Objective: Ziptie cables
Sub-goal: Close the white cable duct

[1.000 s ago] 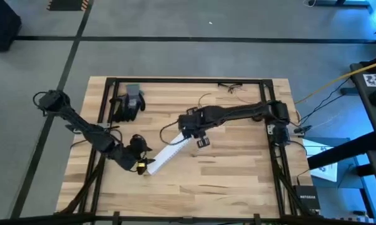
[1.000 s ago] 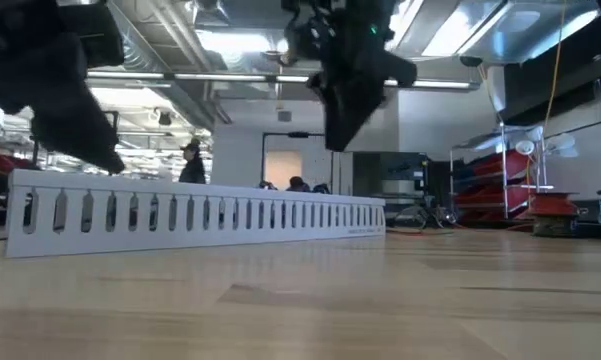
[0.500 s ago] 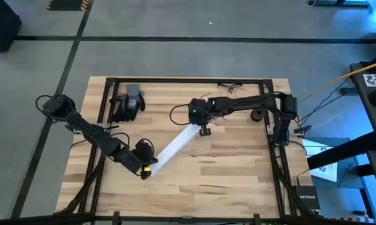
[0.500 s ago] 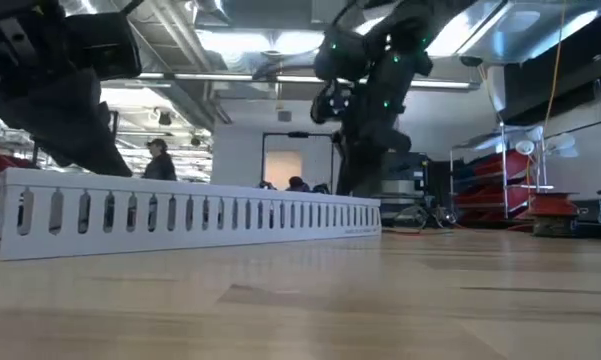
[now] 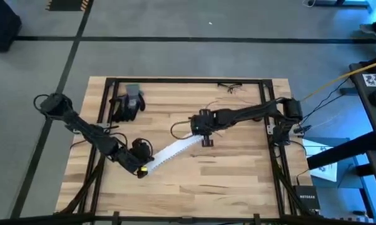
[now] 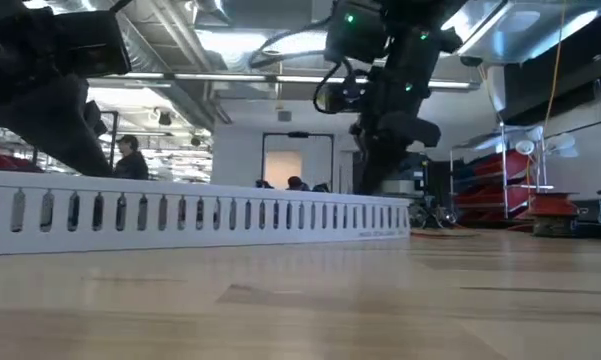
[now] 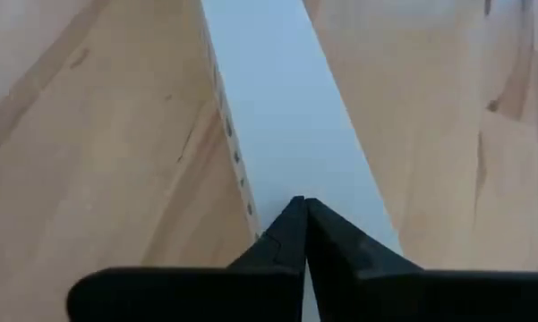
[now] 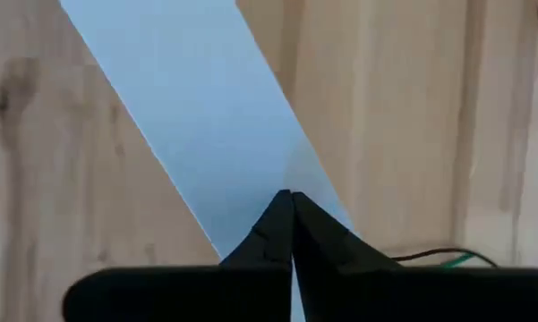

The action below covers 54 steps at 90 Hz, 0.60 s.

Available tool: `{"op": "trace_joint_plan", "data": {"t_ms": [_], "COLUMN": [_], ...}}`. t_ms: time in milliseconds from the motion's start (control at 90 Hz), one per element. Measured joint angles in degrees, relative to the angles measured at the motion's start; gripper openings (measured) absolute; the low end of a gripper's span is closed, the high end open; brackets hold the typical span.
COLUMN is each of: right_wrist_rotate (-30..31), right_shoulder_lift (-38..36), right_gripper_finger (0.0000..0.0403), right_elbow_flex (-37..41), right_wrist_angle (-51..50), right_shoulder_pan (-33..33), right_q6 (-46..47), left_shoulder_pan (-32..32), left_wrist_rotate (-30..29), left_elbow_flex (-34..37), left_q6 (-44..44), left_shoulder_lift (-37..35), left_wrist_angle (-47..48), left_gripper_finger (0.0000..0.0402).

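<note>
High view: left gripper (image 5: 141, 167) and right gripper (image 5: 201, 132) rest shut on top of white strip (image 5: 171, 150).

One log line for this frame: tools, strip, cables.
left tool: shut, on top of white slotted strip near end | right tool: shut, on top of far end | cables: far table edge, untouched

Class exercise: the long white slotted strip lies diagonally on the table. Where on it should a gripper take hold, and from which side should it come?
Probably at an end, coming down from above with the fingers across its narrow width. The white slotted strip is long, thin and flat on the table, so only that width fits between fingers. The left gripper and right gripper sit at opposite ends.
</note>
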State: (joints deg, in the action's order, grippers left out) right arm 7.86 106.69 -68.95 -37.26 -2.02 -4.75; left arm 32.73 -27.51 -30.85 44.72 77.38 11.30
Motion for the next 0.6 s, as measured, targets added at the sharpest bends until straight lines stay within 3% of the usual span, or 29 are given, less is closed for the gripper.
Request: {"op": "trace_joint_plan", "data": {"t_ms": [289,600], "right_wrist_rotate": [1.89,-1.38], "right_shoulder_lift": [-0.44,-3.37], "right_gripper_finger": [0.0000,0.0000], "right_elbow_flex": [-0.02,0.48], "right_wrist_angle": [-6.28,-8.43], "right_shoulder_pan": [-4.97,-9.19], "right_q6": [8.25,13.57], "left_shoulder_pan": [-3.84,-10.12], "left_wrist_rotate": [-2.65,-3.84], "left_elbow_flex": [0.03,0.13], "left_q6": [-5.51,-15.03], "left_shoulder_lift": [0.02,0.11], "left_wrist_angle": [2.81,2.96], "left_gripper_finger": [0.0001,0.0001]}}
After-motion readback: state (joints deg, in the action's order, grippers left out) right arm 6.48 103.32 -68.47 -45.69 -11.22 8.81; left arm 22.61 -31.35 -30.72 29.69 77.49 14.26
